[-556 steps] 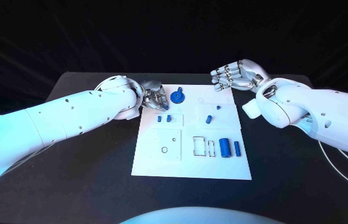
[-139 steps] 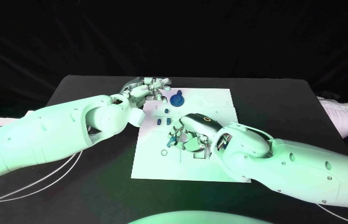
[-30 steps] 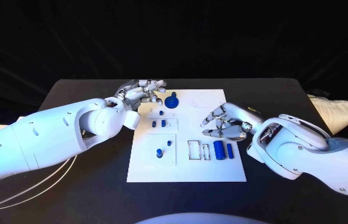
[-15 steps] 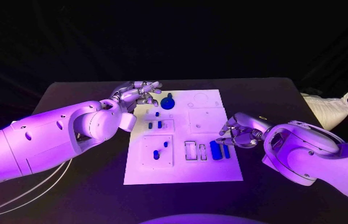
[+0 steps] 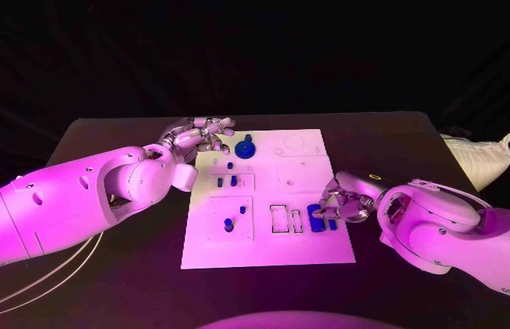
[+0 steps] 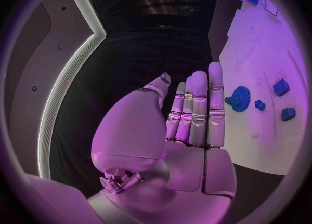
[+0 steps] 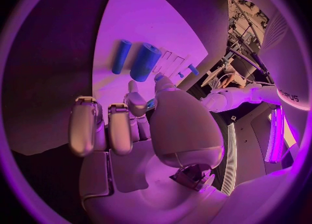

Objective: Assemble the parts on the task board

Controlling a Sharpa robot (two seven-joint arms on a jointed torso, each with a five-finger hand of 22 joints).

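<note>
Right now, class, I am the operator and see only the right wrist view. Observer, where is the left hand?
Observer: The left hand is at the far left corner of the board, beside the gear.
Operator: Does it hold anything?
Observer: No. In the left wrist view its fingers are straight, with nothing in them.
Operator: What lies near the gear?
Observer: Two small blue blocks lie side by side on the board, on the robot's side of the gear.
</note>
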